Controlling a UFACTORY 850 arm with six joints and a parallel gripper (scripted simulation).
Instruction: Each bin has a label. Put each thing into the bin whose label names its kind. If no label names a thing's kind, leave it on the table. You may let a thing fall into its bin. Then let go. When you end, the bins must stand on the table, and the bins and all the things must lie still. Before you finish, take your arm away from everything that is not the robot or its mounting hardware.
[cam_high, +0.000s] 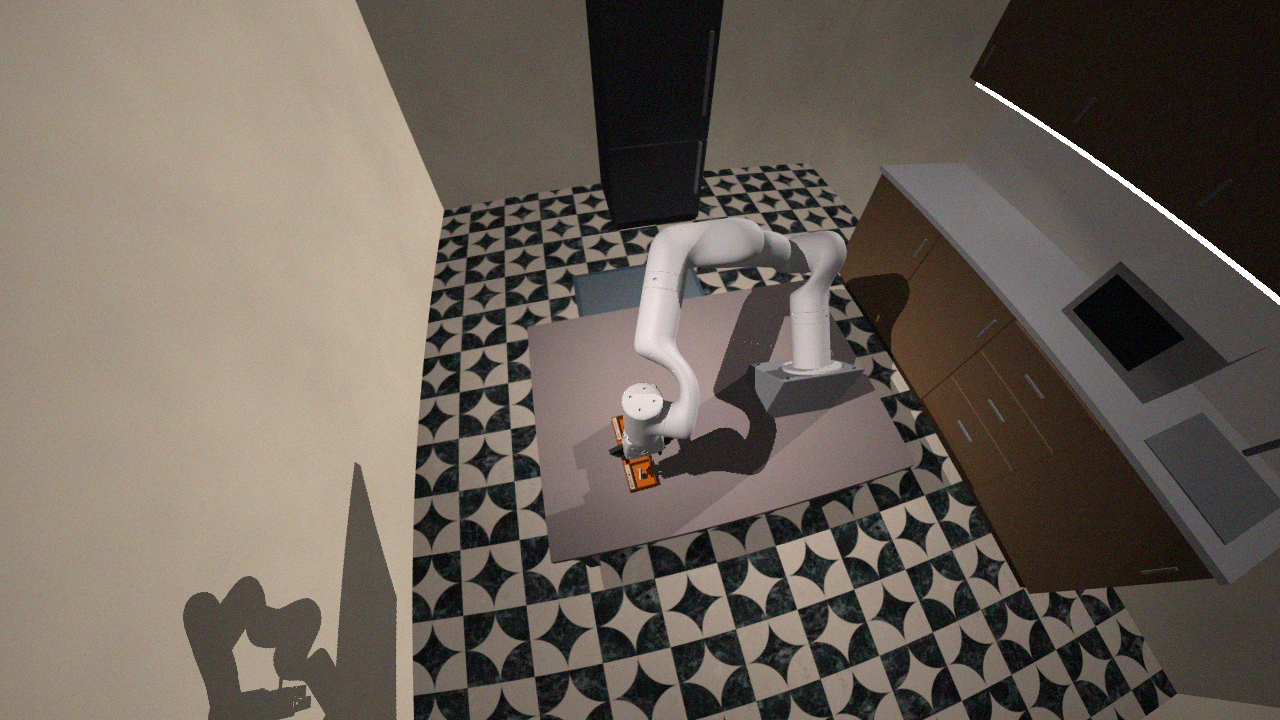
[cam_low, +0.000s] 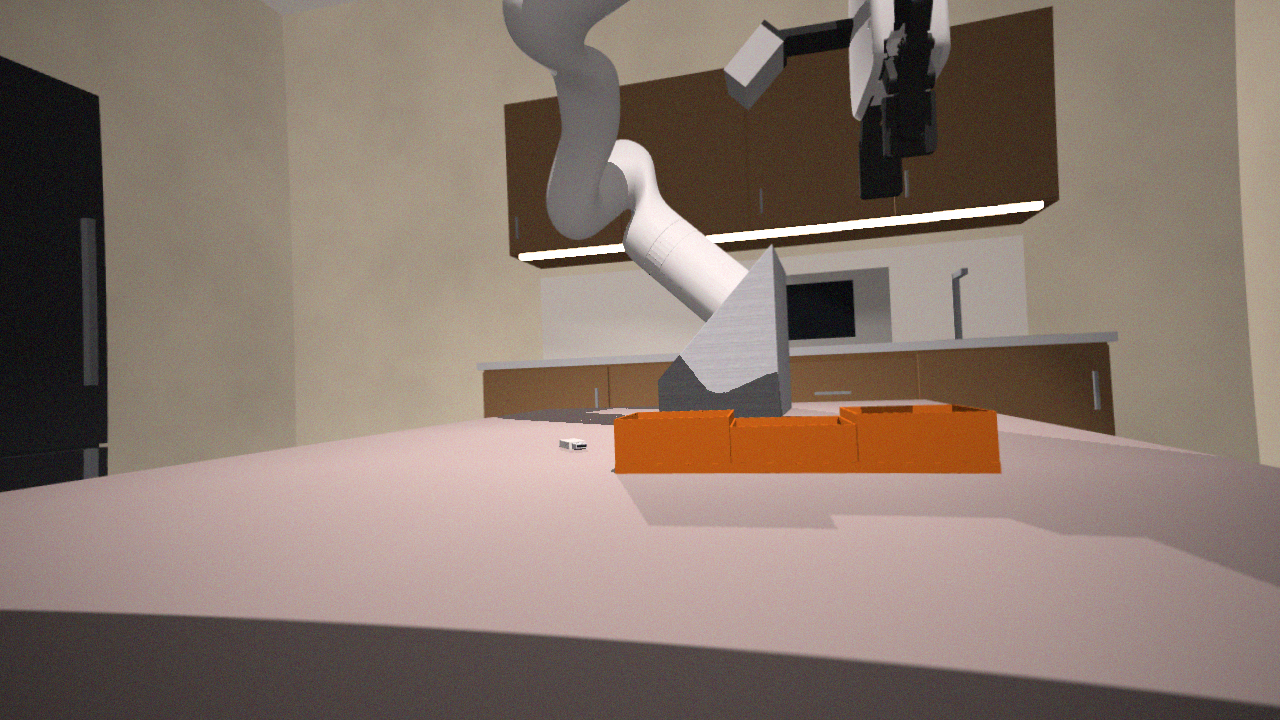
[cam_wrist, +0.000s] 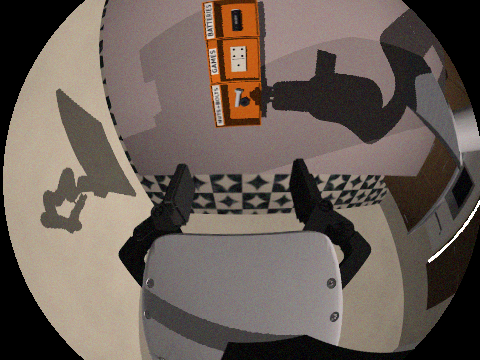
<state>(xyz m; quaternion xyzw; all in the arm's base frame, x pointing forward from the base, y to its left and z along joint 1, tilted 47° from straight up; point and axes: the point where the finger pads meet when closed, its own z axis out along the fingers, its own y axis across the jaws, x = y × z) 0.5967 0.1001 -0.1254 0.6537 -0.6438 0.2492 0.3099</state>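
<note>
A row of three orange bins (cam_wrist: 228, 62) stands on the table; it also shows in the exterior view (cam_low: 805, 438) and the top view (cam_high: 639, 467). In the wrist view the far bin holds a dark battery (cam_wrist: 236, 19), the middle bin a white domino (cam_wrist: 238, 59), and the near bin a small dark and white piece (cam_wrist: 242, 99). My gripper (cam_wrist: 240, 173) (cam_low: 890, 170) is open and empty, high above the near bin.
The robot's grey base (cam_low: 733, 353) stands behind the bins. The table edge and the tiled floor lie just past the near bin in the wrist view. Kitchen cabinets (cam_high: 1011, 394) run along the right.
</note>
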